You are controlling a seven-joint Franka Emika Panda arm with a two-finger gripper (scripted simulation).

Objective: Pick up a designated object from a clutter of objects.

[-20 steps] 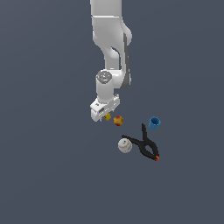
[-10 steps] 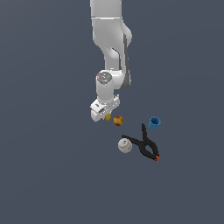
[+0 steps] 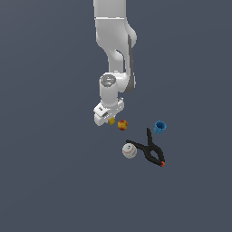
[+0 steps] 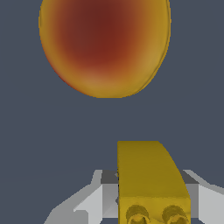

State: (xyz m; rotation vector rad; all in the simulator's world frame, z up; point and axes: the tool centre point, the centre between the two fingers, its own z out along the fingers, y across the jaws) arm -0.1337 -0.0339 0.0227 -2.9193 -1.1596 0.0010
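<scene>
The designated object, a small yellow blocky piece (image 3: 112,121), lies on the dark floor right under my hand, at the exterior view's left end of the clutter. In the wrist view the yellow piece (image 4: 148,179) fills the gap between my grey fingers (image 4: 98,203), which touch it on both sides. My gripper (image 3: 106,121) is down at floor level and shut on it. The red-yellow ball (image 3: 122,125) sits just beside it, apart from the fingers, and looms large as the ball (image 4: 105,43) in the wrist view.
A small blue cup (image 3: 160,127) stands further toward the exterior view's right. A white baseball (image 3: 129,151) and a black clamp (image 3: 149,149) with red tips lie nearer the camera. All rest on a plain dark grey floor.
The arm has barely moved over the last second; the hand stays low over the yellow piece.
</scene>
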